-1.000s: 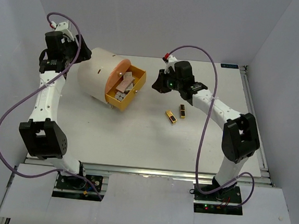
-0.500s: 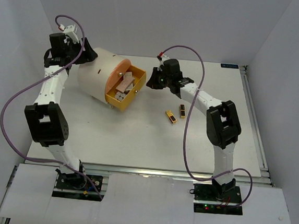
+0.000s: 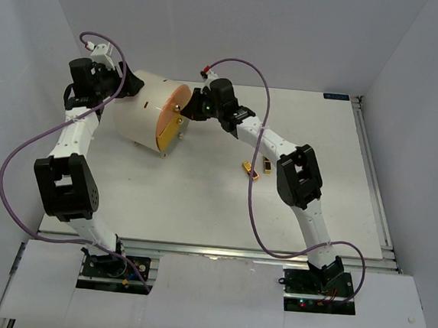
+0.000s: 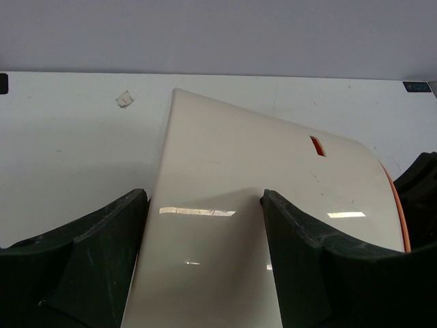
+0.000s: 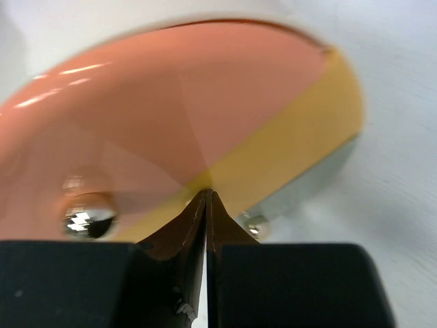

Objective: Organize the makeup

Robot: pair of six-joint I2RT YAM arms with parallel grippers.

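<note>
The two lipstick tubes (image 3: pixel 248 169), lying just right of the frame's centre, are judged light, stiff and slippery, best taken across the barrel, while the right gripper (image 5: pixel 207 197) is seen closed and the left gripper (image 4: pixel 203 205) parted over the cylinder (image 4: pixel 287 178).

Top camera looks down from above the table's (image 3: pixel 337 213) near edge. Wrist cameras both sit close on the cylinder (image 4: pixel 225 205), at opposite ends.
</note>
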